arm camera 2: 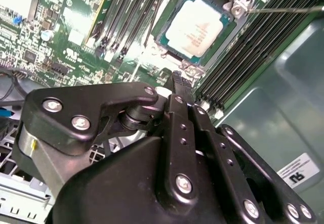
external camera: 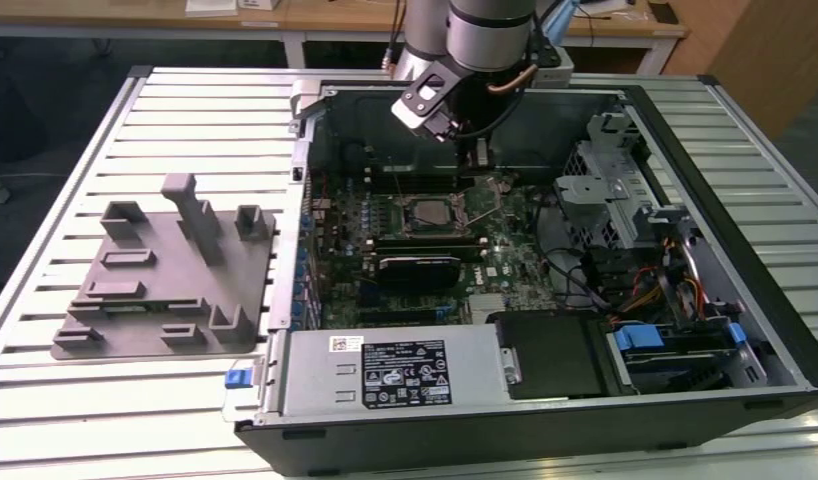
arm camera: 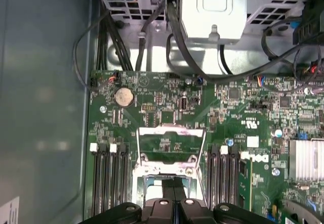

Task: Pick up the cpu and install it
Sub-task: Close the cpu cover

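In the second wrist view the end effector is clenched and empty. Beyond its tips the cpu lies in the socket. The first wrist view shows the socket's metal frame instead. Exterior view: grey tray on the desk.

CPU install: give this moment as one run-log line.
cpu: seated in socket | load plate: open | gripper: near socket, jaws shut, empty
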{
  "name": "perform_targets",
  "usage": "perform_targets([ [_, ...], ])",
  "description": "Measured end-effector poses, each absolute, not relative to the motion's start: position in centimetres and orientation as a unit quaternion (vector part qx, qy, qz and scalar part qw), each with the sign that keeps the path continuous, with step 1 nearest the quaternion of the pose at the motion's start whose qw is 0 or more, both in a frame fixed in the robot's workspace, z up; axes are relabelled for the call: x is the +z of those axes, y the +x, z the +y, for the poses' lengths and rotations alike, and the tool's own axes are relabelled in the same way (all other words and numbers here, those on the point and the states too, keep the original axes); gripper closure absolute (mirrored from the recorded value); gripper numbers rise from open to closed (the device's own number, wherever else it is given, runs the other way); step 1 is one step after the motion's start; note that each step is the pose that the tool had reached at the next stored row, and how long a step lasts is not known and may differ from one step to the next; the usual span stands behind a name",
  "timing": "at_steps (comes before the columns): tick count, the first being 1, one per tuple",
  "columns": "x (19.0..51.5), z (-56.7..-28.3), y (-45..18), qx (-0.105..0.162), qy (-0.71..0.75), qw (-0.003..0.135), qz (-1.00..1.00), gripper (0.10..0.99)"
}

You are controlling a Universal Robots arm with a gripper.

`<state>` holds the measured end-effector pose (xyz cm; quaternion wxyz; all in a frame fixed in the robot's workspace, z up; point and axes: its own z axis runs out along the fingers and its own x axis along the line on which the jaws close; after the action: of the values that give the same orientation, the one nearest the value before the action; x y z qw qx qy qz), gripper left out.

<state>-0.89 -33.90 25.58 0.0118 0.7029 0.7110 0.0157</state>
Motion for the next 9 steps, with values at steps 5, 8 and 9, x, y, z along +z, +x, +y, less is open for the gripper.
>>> perform_targets([
  [5,25.6,-33.9,-0.2,0.016,0.703,0.012,0.711,0.98],
  [8,25.6,-33.9,0.3,0.016,0.703,0.012,0.711,0.98],
  [9,25.6,-33.9,0.5,0.016,0.703,0.012,0.711,0.98],
])
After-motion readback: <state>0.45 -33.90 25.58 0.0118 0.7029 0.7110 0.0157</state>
